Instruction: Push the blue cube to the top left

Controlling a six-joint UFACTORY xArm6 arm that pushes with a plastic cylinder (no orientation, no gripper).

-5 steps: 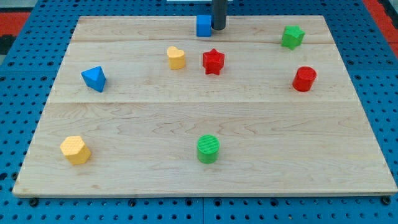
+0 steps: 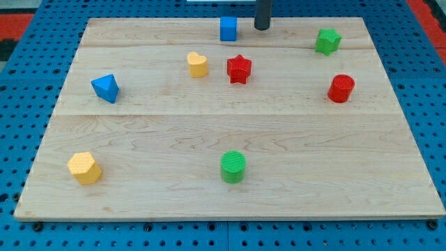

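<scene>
The blue cube [image 2: 228, 28] sits near the top edge of the wooden board [image 2: 230, 188], a little left of the middle. My tip [image 2: 261, 28] is at the same height in the view, to the cube's right, with a clear gap between them. The rod rises out of the view's top.
A yellow heart [image 2: 198, 64] and a red star [image 2: 238, 69] lie below the cube. A blue triangular block [image 2: 105, 88] is at the left, a green star-like block [image 2: 327, 41] and a red cylinder [image 2: 341, 88] at the right, a yellow hexagon [image 2: 84, 167] and a green cylinder [image 2: 233, 166] near the bottom.
My tip has moved right, away from the blue cube it was touching. The cube has not moved.
</scene>
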